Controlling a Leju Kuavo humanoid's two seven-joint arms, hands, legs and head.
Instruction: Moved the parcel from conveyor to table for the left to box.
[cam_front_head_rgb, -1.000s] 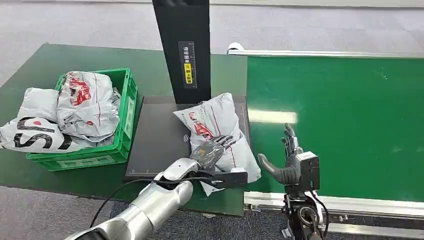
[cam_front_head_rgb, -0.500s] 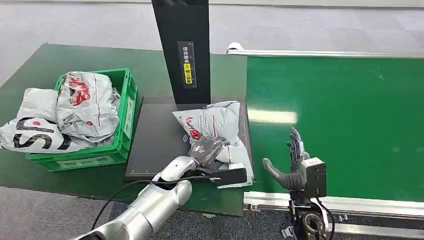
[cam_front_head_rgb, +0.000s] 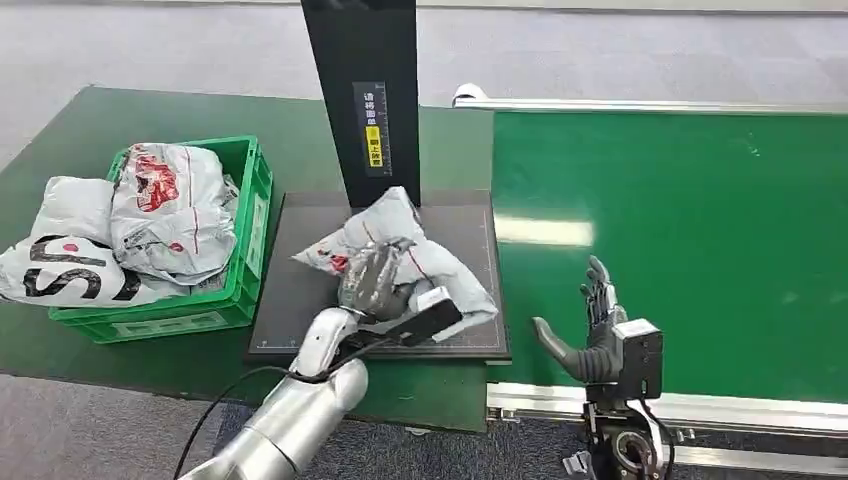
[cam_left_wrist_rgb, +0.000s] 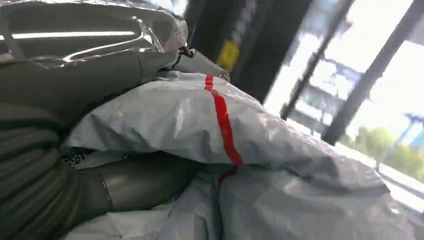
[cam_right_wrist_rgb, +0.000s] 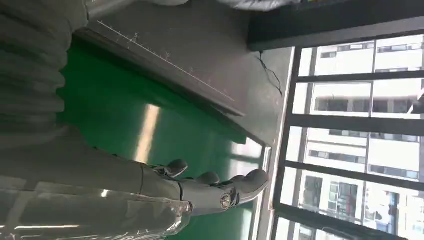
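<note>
Grey parcel (cam_front_head_rgb: 400, 255), red-striped, red-printed.
Bright green crate (cam_front_head_rgb: 245, 245) and conveyor belt (cam_front_head_rgb: 690, 220); darker green surface (cam_front_head_rgb: 90, 130); black mat (cam_front_head_rgb: 310, 280) and post (cam_front_head_rgb: 365, 90) (yellow-patched label); dark grey left hand (cam_front_head_rgb: 372, 280).

A green desk (cam_front_head_rgb: 90, 130) carries a black scanning pad (cam_front_head_rgb: 300, 290). A green crate (cam_front_head_rgb: 245, 250) sits just beside the pad. The conveyor belt (cam_front_head_rgb: 680, 220) adjoins its other side.
</note>
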